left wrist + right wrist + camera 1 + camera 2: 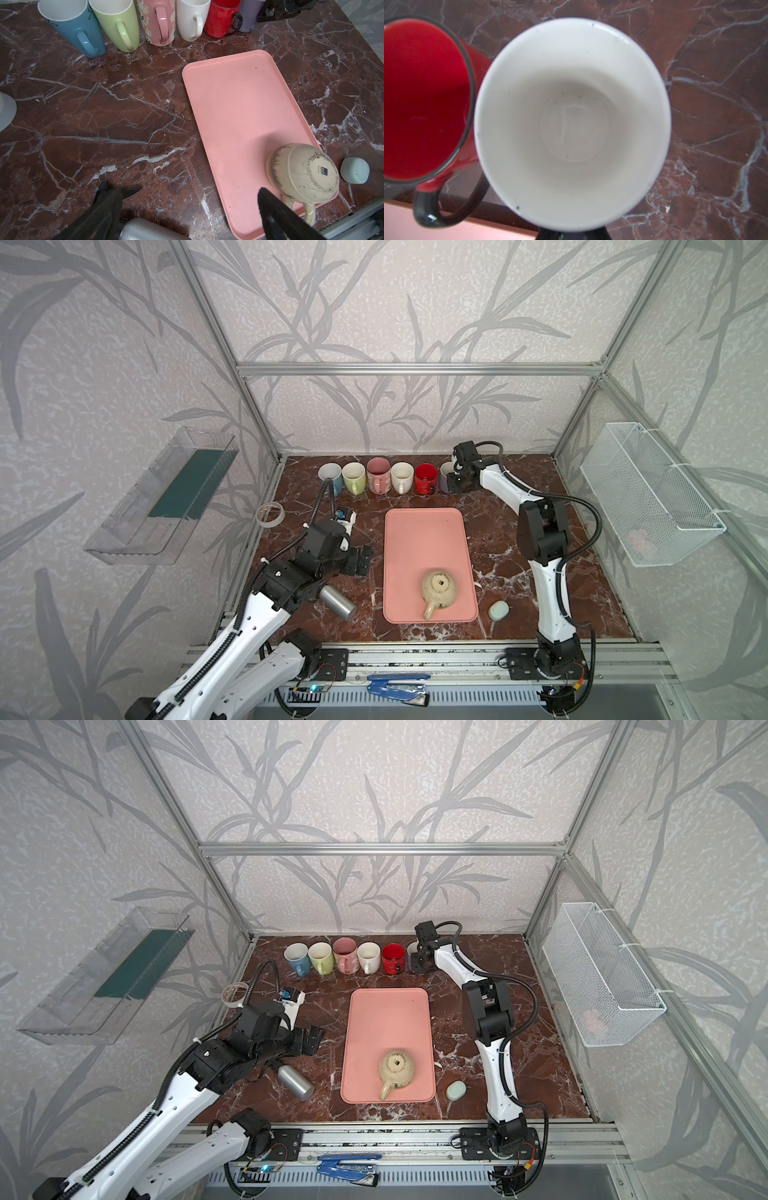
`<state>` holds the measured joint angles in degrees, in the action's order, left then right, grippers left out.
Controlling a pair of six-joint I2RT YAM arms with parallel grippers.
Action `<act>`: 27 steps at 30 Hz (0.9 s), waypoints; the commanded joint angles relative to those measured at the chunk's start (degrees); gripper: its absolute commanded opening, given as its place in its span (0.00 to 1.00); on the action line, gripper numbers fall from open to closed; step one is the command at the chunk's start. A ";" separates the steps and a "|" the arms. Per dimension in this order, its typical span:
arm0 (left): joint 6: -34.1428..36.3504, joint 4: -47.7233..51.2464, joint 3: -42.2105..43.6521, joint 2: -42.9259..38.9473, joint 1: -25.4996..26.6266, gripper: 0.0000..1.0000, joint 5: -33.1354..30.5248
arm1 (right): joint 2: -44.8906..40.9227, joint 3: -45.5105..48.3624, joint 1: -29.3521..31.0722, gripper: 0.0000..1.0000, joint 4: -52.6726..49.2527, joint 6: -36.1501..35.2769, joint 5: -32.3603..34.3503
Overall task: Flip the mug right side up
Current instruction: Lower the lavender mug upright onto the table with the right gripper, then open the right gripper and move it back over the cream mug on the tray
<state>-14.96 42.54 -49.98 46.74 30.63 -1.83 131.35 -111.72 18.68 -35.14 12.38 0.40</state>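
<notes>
Taking stock: one mug to be righted, and it is not righted yet.
Task item: cream, grey-speckled ceramic mug [439, 590], mouth down and base up, with a small dark label on the base.
Location: on the flat pink plastic tray [424, 539], in the tray's near right corner close to the rim, handle pointing toward my base rail. Nothing else sits on the tray.
Left gripper [360, 560]: mine, fingers spread wide and holding nothing. It hovers over the red-brown marble tabletop [492, 539] just left of the tray, apart from the cream mug.
Right gripper [455, 485]: mine, pressed together at the far row, right beside the lavender mug [248, 18]. Whether it pinches that mug's handle or rim I cannot tell.
Far row: blue mug [331, 477], green mug [354, 477], pink patterned mug [379, 476], white mug [401, 477], red mug [426, 478], then the lavender mug, all mouth up.
Done: nothing on the cream mug, as far as the views show. Neither gripper touches it.
Left to do: reach it, take hold by wall or handle, lift clear of the tray, turn it over, and set it down on its base.
Judgement: earliest stage. My left arm is the nearer one and its fingers are ready to close.
Bystanders: silver metal cylinder [337, 602] lying by my left arm, and a pale green rounded object [498, 610] on the marble right of the tray.
</notes>
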 commanded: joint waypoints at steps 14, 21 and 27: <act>1.12 1.06 0.85 0.36 -0.20 0.99 1.05 | -0.94 -0.38 -0.24 0.27 2.35 0.36 -0.85; 1.23 1.05 0.83 0.98 -0.19 0.99 1.21 | -2.41 0.96 -0.26 0.41 2.80 0.11 -0.84; 1.30 1.24 0.76 1.16 -0.15 0.99 1.08 | -6.66 3.14 -0.22 0.49 2.89 -0.08 -1.43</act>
<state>-14.94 42.57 -49.71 47.83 30.63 -1.15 129.91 -109.71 18.68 -32.67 12.36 -0.40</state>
